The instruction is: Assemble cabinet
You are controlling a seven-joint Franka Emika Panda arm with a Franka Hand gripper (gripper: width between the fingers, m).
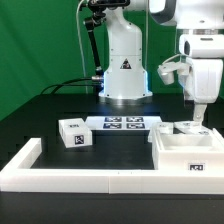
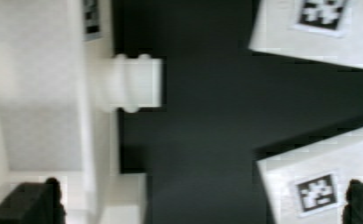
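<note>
My pincer (image 1: pixel 199 122) hangs spread wide, pinching nothing, just above the box body (image 1: pixel 190 152) at the exterior view's lower right. A block (image 1: pixel 74 133) sits left of centre on the tabletop (image 1: pixel 45 112).

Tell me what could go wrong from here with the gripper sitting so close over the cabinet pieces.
The open gripper hangs close above the box body; coming down, it might hit a wall instead of straddling it. In the wrist view a tagged panel and a knobbed white piece lie near the fingers, so either might get nudged out of place.
</note>
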